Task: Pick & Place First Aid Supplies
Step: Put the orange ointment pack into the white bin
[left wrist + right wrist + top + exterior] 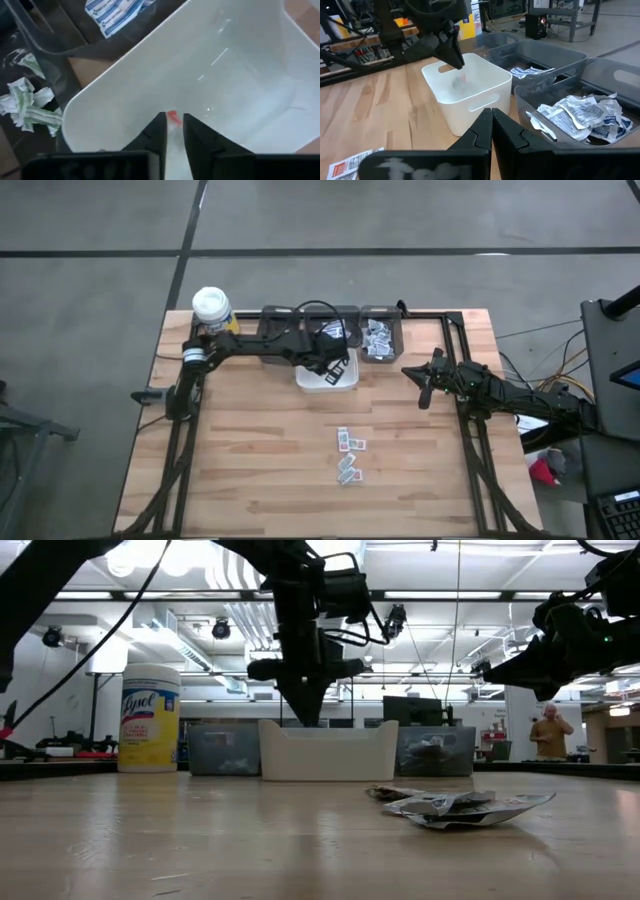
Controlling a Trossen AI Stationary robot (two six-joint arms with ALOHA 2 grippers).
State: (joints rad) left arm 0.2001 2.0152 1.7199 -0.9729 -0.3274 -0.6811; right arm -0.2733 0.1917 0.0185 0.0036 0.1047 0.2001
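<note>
On the wooden table (pixel 250 470), the left gripper (pixel 173 131), having just let go of a red-printed packet (pixel 172 116) (frame centre), is opening over the white bin (pixel 240 75).

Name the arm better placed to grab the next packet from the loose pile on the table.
Left. The right gripper hangs free and shut but tilted almost sideways, well away from the loose packets. The left gripper is over the white bin, having just let go of a packet.
</note>
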